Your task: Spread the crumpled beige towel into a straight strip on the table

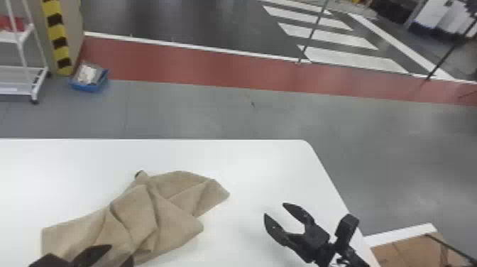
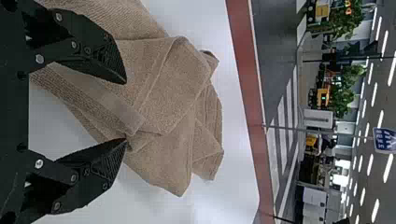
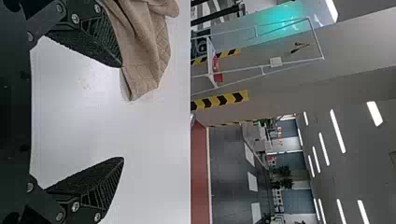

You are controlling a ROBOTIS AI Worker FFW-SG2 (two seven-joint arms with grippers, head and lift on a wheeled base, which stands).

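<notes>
The beige towel (image 1: 142,216) lies crumpled on the white table, stretching diagonally with overlapping folds and a small dark spot at its far corner. At the bottom left of the head view my left gripper (image 1: 119,252) is over the towel's near part. In the left wrist view the left gripper (image 2: 126,111) stands open, with folds of the towel (image 2: 173,88) between and beyond its fingers. My right gripper (image 1: 274,209) is open to the right of the towel, apart from it. In the right wrist view the right gripper (image 3: 123,113) has bare table between its fingertips, and the towel's end (image 3: 142,51) lies beyond one finger.
The white table (image 1: 266,159) has its far edge beyond the towel and its right edge close to my right arm. A cardboard box (image 1: 408,250) stands beside it at the lower right. On the floor behind are a blue bin (image 1: 88,85) and a white rack (image 1: 39,76).
</notes>
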